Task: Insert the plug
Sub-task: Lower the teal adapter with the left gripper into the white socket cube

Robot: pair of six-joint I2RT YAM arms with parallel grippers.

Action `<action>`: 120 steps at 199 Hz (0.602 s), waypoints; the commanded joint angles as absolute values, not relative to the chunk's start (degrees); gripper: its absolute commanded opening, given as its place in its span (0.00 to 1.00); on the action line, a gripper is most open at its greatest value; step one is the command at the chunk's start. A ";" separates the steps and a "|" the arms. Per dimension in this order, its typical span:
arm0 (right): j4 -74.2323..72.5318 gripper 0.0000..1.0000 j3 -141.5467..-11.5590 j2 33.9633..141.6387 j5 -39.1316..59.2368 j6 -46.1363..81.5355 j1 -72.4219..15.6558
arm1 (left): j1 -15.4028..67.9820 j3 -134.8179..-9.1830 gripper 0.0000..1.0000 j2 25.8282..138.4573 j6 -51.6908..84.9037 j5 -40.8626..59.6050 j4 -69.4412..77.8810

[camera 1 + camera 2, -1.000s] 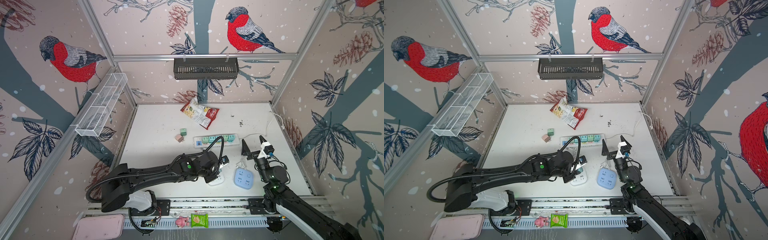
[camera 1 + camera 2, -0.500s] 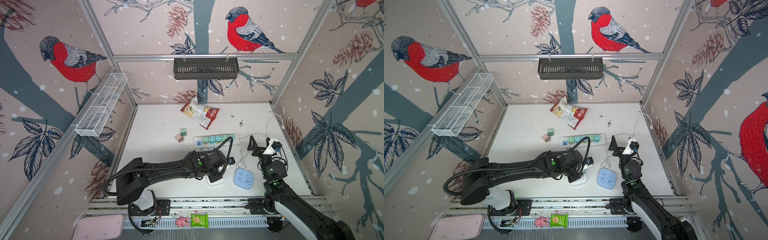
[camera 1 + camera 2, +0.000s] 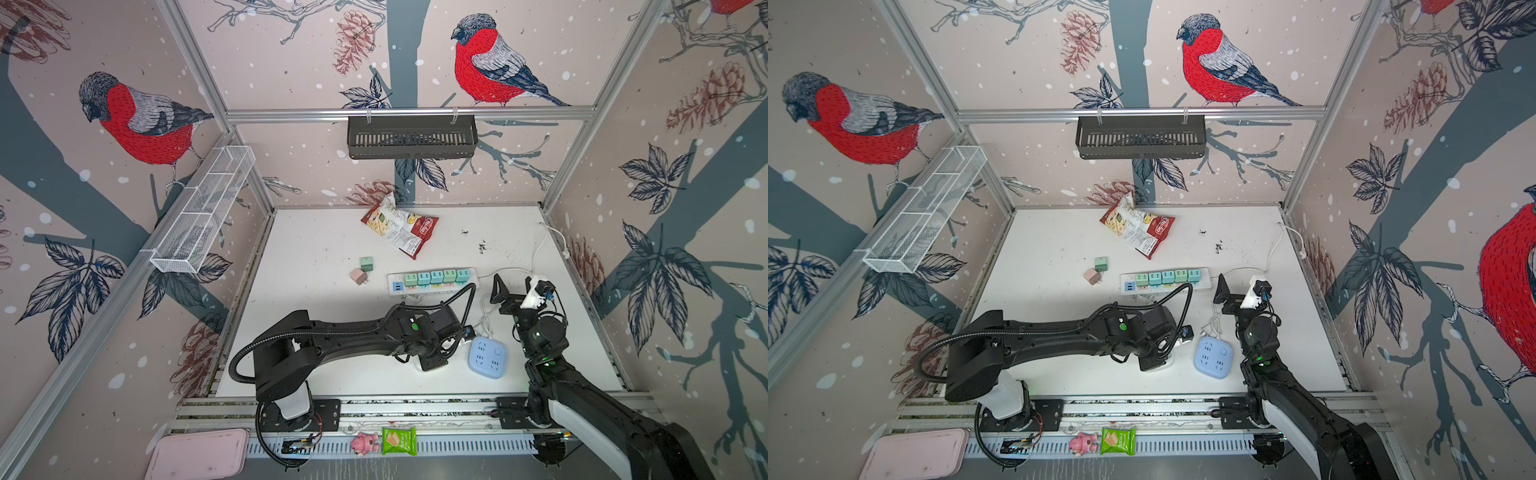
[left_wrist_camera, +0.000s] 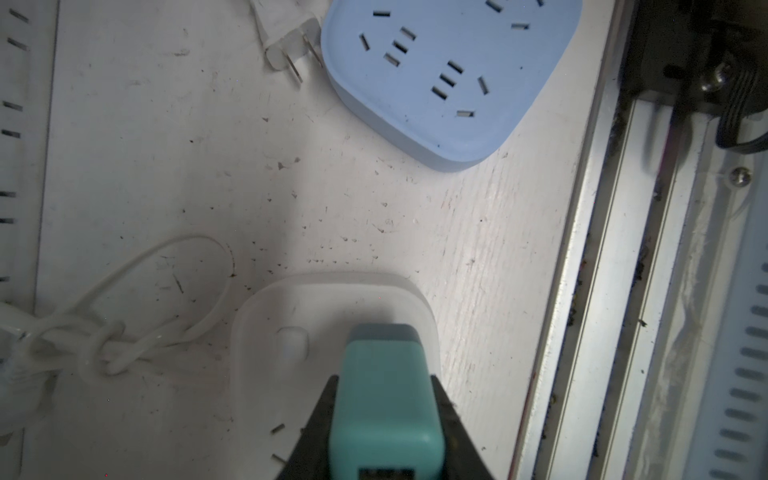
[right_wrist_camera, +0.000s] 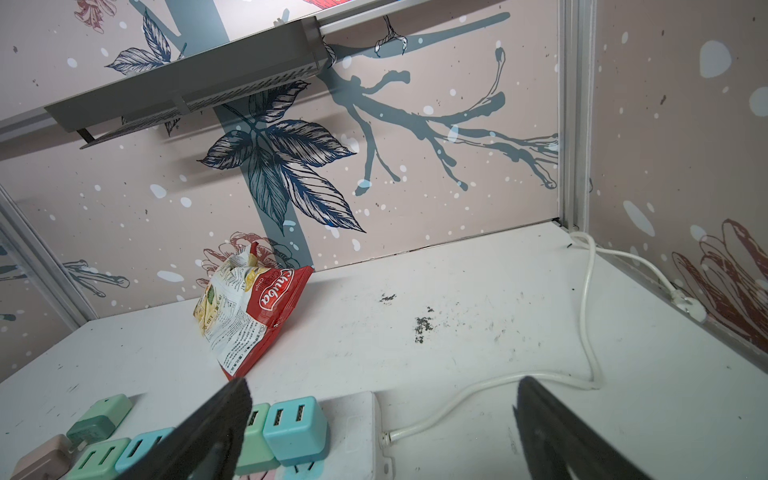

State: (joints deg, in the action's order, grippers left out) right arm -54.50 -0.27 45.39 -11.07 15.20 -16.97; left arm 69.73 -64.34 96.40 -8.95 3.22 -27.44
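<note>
My left gripper (image 4: 385, 419) is shut on a teal plug (image 4: 386, 390), its black fingers (image 4: 320, 432) against the plug's two sides. The plug's front end stands over a white square socket block (image 4: 282, 316); its prongs are hidden, so I cannot tell whether they are in. In both top views the left gripper (image 3: 432, 360) (image 3: 1156, 360) covers most of that block near the table's front. My right gripper (image 3: 513, 286) (image 5: 382, 392) hangs open and empty to the right of the power strip (image 5: 353, 419), above its cord.
A blue socket block (image 3: 487, 358) (image 4: 449, 75) lies just right of the left gripper, with a loose white two-prong plug (image 4: 286, 45) and tangled cord beside it. The power strip (image 3: 432, 280) holds several plugs. Green (image 3: 366, 263) and pink (image 3: 358, 276) plugs lie loose; a chips bag (image 3: 401, 228) sits at the back.
The left arm has brought the plug down over the white socket block. The right gripper has turned and drawn back a little, still open.
</note>
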 commanded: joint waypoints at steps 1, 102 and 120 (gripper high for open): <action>-57.22 1.00 0.39 45.31 -10.55 16.06 -16.88 | 69.88 -65.03 0.00 97.15 -9.85 2.89 -29.38; -57.29 0.99 0.62 44.93 -10.22 16.54 -16.26 | 69.94 -65.04 0.00 96.19 -9.85 1.23 -31.13; -57.34 1.00 0.71 44.88 -10.17 16.67 -16.19 | 69.92 -65.35 0.00 96.82 -10.13 1.45 -31.03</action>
State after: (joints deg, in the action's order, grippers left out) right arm -54.52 -0.27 45.01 -10.66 16.25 -16.34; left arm 69.73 -65.17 96.51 -9.04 1.30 -29.93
